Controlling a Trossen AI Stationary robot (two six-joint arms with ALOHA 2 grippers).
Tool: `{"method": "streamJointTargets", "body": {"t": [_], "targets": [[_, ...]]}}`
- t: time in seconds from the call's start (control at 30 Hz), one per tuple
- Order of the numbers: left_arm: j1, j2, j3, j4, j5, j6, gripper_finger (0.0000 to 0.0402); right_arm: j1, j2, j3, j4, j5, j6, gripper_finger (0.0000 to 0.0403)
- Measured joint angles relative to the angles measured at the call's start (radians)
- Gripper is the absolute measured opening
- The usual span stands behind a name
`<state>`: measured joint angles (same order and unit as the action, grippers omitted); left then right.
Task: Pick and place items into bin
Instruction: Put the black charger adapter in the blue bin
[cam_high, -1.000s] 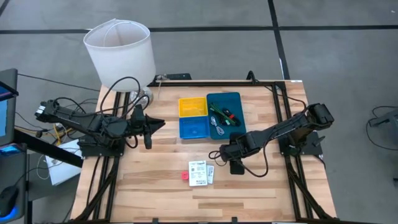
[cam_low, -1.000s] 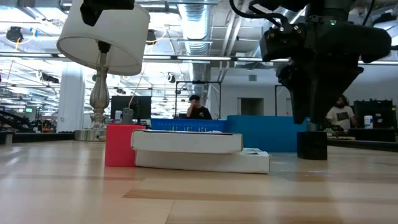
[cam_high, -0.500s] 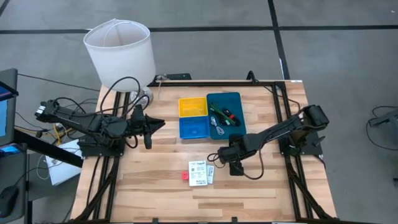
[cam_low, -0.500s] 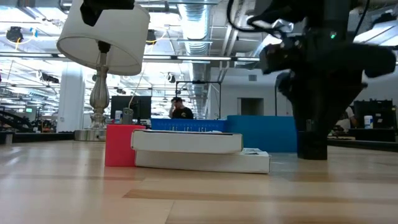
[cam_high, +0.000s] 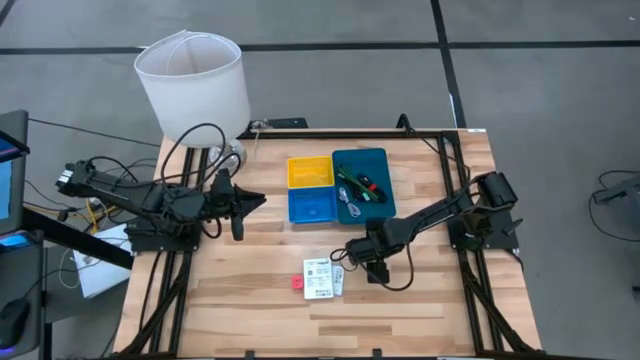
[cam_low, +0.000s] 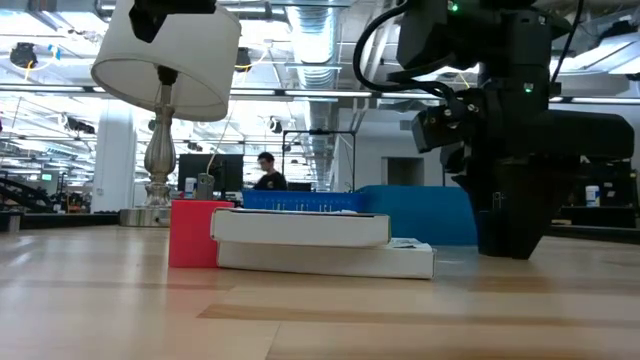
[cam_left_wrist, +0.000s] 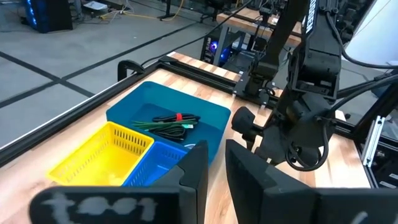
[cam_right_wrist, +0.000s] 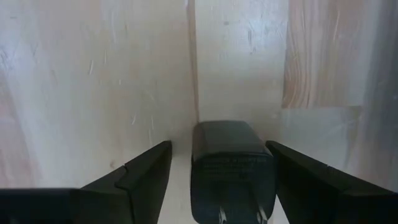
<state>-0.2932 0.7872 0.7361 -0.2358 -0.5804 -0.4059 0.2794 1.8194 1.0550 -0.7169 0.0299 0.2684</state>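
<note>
Teal tray (cam_high: 374, 160) already holding cable and sticks; white cards (cam_high: 322, 278), red block (cam_high: 296, 284) left on bench (cam_high: 250, 300). Right gripper (cam_high: 352, 262) spread wide astride black adapter (cam_right_wrist: 231, 163), not yet clamped. Left gripper (cam_high: 236, 201) nearly together, empty, parked apart.

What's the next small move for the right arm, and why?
Probably close the right gripper on the black charger block. Its fingers stand open on either side of the block, low over the table, so the grasp looks lined up. The left gripper waits beside the trays.
</note>
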Motion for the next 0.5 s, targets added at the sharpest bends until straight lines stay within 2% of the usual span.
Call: {"method": "streamJointTargets", "body": {"t": [0.23,0.5], "targets": [[0.000,0.000,0.000,0.000,0.000,-0.001,0.0043,0.000,0.000,0.000,0.004,-0.002,0.000,0.0234],[0.000,0.000,0.000,0.000,0.001,0.000,0.0043,0.000,0.001,0.000,0.016,-0.009,0.002,0.0143]]}}
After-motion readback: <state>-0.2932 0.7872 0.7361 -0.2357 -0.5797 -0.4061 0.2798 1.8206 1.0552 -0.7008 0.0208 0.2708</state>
